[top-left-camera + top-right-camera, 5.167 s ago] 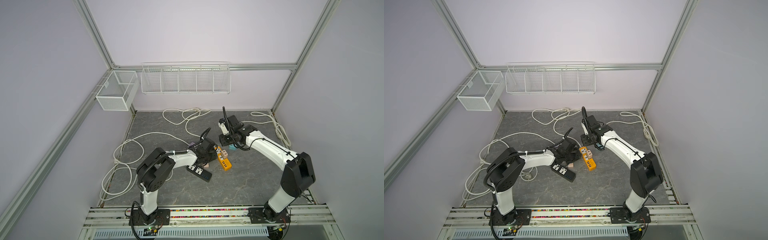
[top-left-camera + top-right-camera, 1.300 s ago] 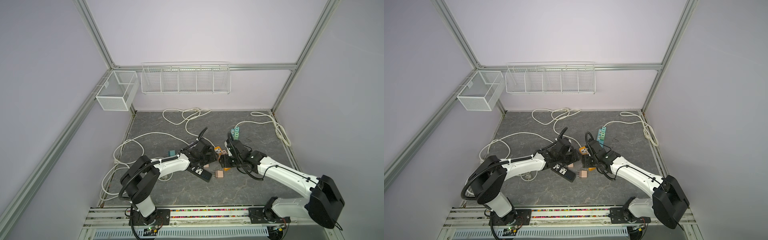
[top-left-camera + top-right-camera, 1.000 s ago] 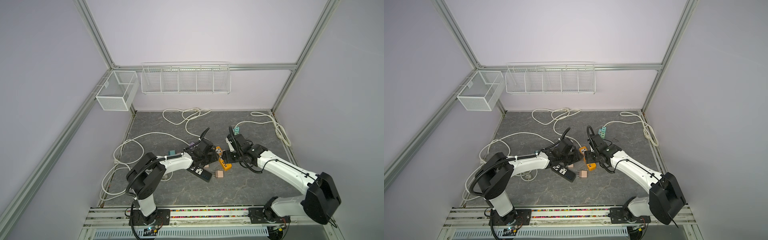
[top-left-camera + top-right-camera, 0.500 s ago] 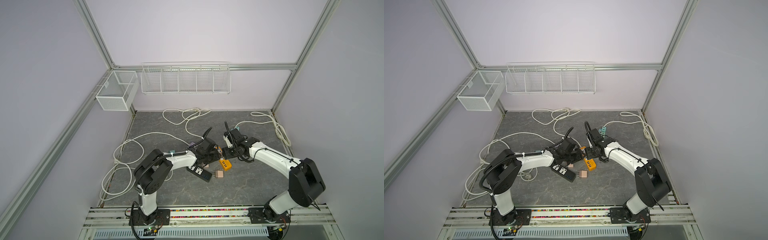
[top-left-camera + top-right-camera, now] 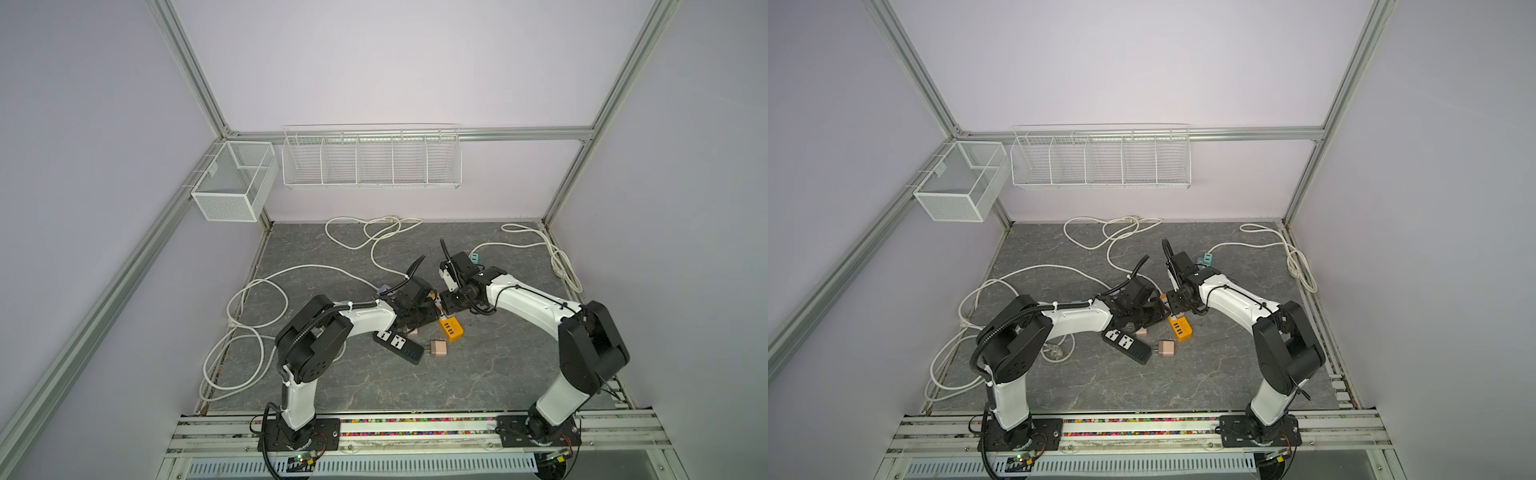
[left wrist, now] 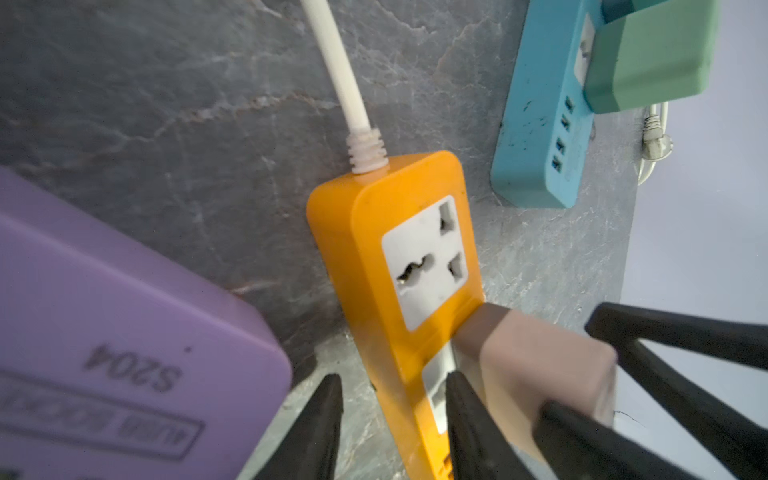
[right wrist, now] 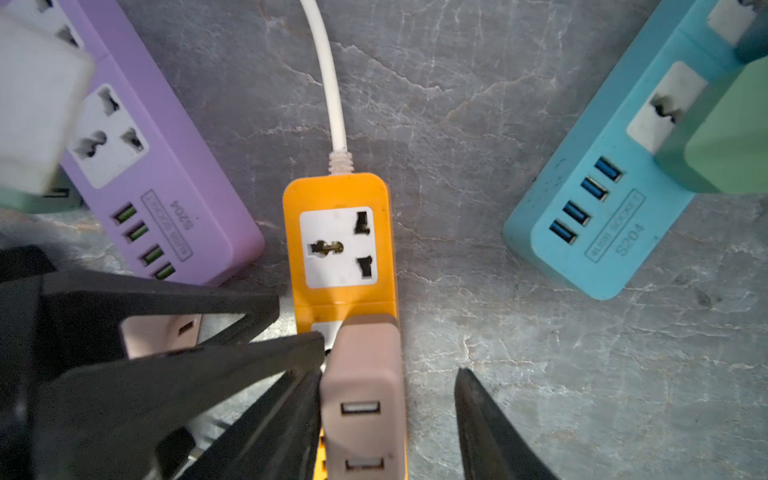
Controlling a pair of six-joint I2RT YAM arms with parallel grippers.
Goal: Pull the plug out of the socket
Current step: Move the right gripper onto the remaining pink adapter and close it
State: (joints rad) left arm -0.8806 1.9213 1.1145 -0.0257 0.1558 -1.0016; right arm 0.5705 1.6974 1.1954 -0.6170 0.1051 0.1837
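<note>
Seemingly steadying orange strip (image 7: 332, 191) on the counter (image 7: 457, 124) with left pincer (image 6: 392, 386), grip unclear, against lifting. Bracketing its pink plug (image 6: 536, 365) with right pincer (image 7: 388, 374), not yet clenched.

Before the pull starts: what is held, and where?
Right gripper straddles the plug at its sides, one jaw off it: not held. Left gripper flanks the strip; grip unclear.

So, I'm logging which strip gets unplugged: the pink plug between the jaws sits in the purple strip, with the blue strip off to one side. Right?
No. The pink plug sits in the orange strip, not the purple strip, which lies beside it; the right wrist view shows this. The blue strip is indeed off to one side.
</note>
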